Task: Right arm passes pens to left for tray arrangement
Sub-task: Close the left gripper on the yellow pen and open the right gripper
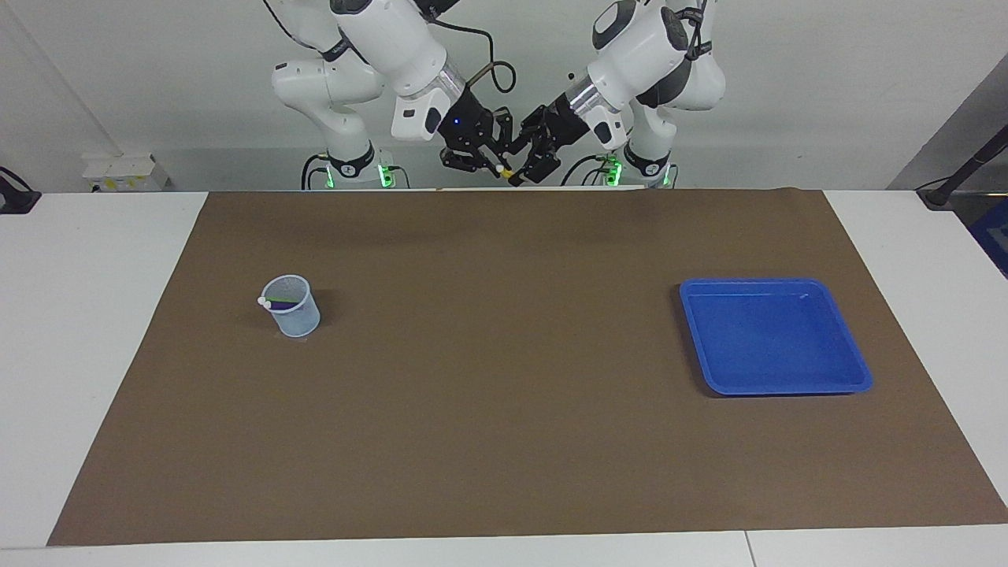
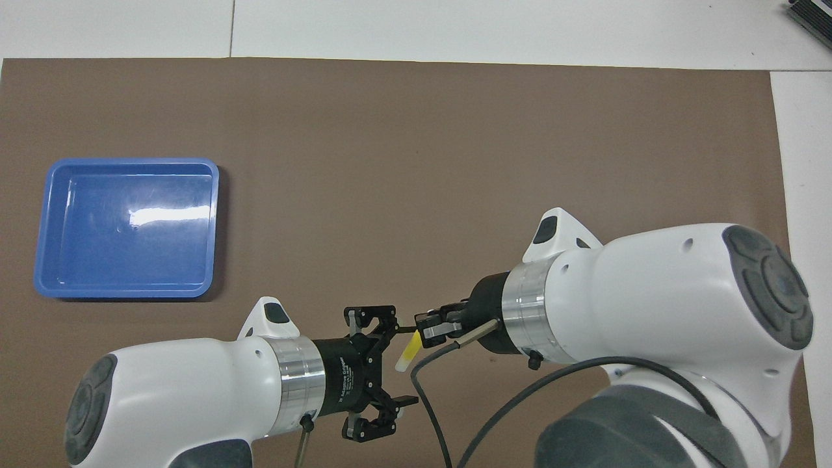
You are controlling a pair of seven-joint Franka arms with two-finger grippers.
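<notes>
Both grippers meet in the air over the robots' edge of the brown mat. My right gripper point(image 1: 496, 164) point(image 2: 430, 329) is shut on the yellow pen point(image 1: 508, 172) point(image 2: 408, 354). In the overhead view the pen hangs slantwise, pale tip down. My left gripper point(image 1: 517, 162) point(image 2: 408, 364) is open, its fingers standing on either side of the pen without closing on it. The purple and green pens point(image 1: 285, 302) stand in a pale-blue mesh cup point(image 1: 293, 315) toward the right arm's end. The blue tray point(image 1: 776, 339) point(image 2: 127, 224) lies empty toward the left arm's end.
A brown mat point(image 1: 504, 394) covers most of the white table. In the overhead view the right arm hides the mesh cup. A black cable point(image 2: 429, 403) loops down from the right wrist close to the left gripper.
</notes>
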